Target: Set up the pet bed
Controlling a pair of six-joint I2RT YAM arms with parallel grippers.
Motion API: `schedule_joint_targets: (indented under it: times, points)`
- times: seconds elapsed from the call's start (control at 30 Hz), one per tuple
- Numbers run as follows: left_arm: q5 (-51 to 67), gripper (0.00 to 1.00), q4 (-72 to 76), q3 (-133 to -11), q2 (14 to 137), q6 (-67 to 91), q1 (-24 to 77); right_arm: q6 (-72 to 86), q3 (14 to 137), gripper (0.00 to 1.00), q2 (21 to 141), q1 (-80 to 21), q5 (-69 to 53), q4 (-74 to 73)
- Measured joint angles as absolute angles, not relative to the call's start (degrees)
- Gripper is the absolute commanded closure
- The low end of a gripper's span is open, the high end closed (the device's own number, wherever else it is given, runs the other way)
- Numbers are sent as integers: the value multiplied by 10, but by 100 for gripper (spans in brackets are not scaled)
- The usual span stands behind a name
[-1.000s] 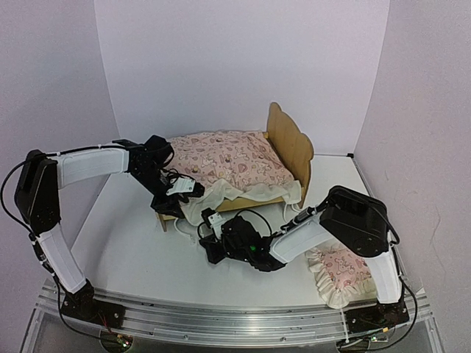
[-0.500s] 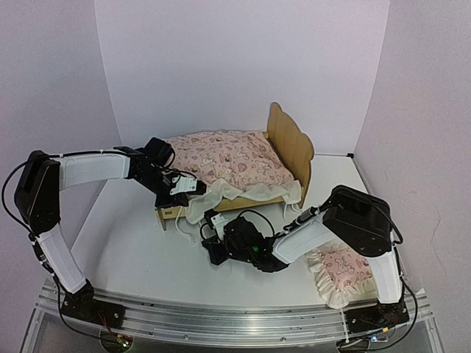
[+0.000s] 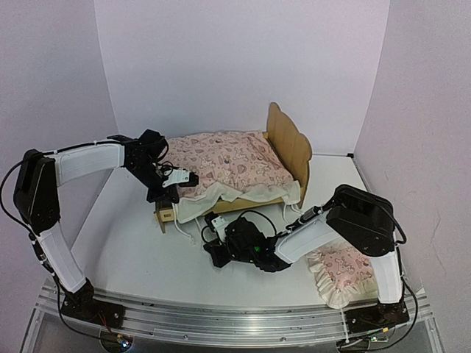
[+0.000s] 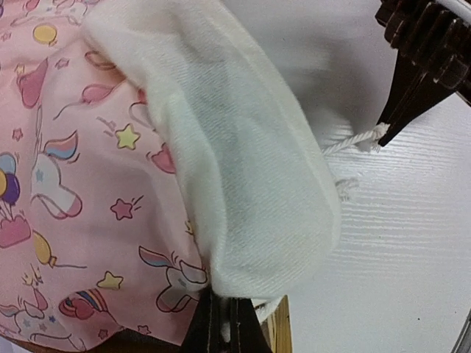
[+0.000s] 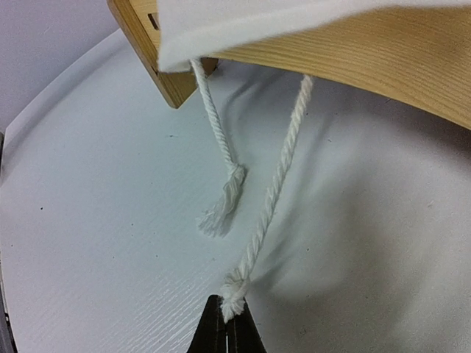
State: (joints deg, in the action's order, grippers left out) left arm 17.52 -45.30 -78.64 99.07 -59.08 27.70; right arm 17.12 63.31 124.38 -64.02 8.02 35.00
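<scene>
Pet bed (image 3: pixel 293 158) stands mid-table toward the far side, headboard (image 3: pixel 283 132) at its right end, a pink cushion (image 3: pixel 228 158) lying on it. Left jaws, at the bed's near-left corner, are pinched shut on the cream sheet under the cushion. Right jaws, low over the table (image 3: pixel 125 235) just near of the bed, are closed on the knotted end of a white cord (image 5: pixel 272 191) running up to the bed. A second cord (image 5: pixel 217 169) hangs loose beside it. A pillow (image 3: pixel 338 272) lies near right.
</scene>
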Motion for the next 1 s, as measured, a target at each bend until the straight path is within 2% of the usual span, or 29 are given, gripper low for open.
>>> schedule_joint_targets:
  times: [0.23,0.43,0.73,0.9,1.0]
  points:
    - [178,100,-534,-805,991,-632,214,164,652,100,1244,-637,48,311]
    - [169,100,-588,-806,989,-672,199,154,683,100,1244,-639,13,282]
    - [228,100,-686,-825,989,-747,181,153,704,100,1253,-638,8,236]
    - [225,100,-700,-819,995,-783,141,155,713,100,1257,-637,1,226]
    - [217,87,-704,-802,995,-796,128,155,723,100,1258,-637,-4,225]
